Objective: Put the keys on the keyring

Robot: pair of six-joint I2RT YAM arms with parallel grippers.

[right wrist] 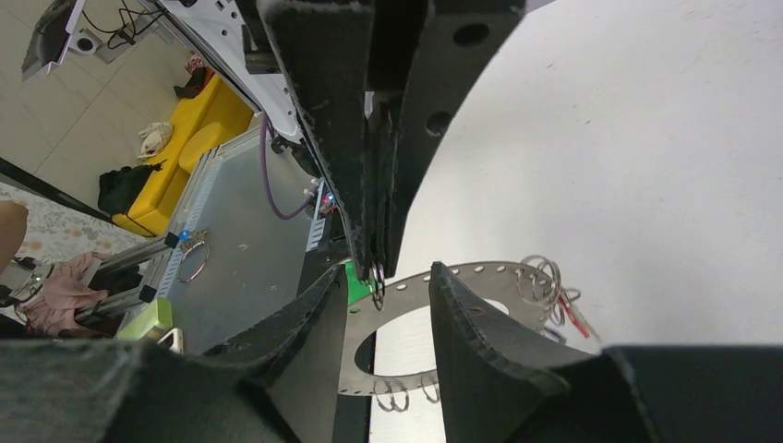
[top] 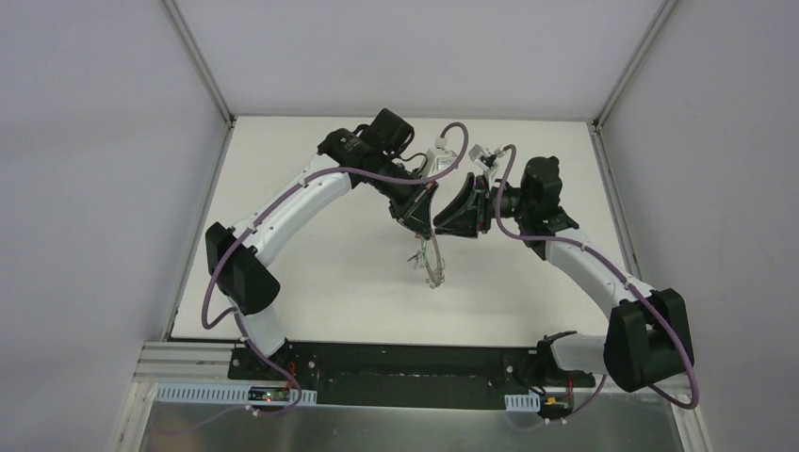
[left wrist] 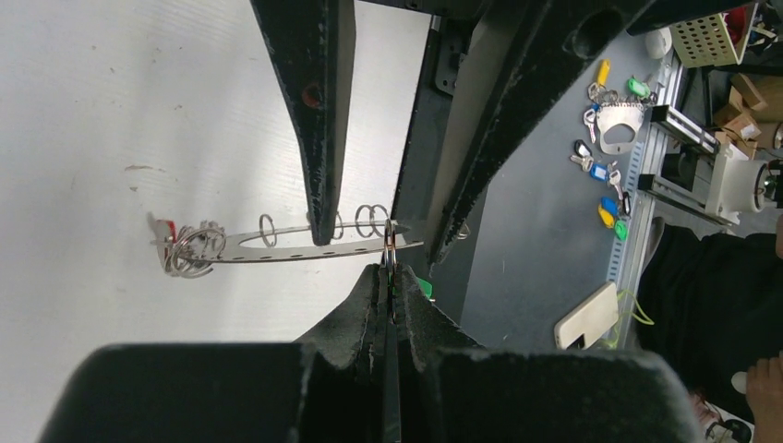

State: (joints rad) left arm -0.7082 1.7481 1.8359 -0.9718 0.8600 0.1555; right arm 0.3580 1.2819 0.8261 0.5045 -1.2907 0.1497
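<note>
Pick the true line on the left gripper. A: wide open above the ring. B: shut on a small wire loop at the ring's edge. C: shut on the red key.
B: the left gripper has its fingers together, pinching a wire loop at the edge of the ring.

We count one keyring [left wrist: 277,247]. Two keys at the keyring: one green key [right wrist: 356,281], one red key [left wrist: 164,228]. Two grippers at it: left gripper [left wrist: 390,277], right gripper [right wrist: 386,272]. Rim loops [left wrist: 266,229]: too tangled for us to count.
</note>
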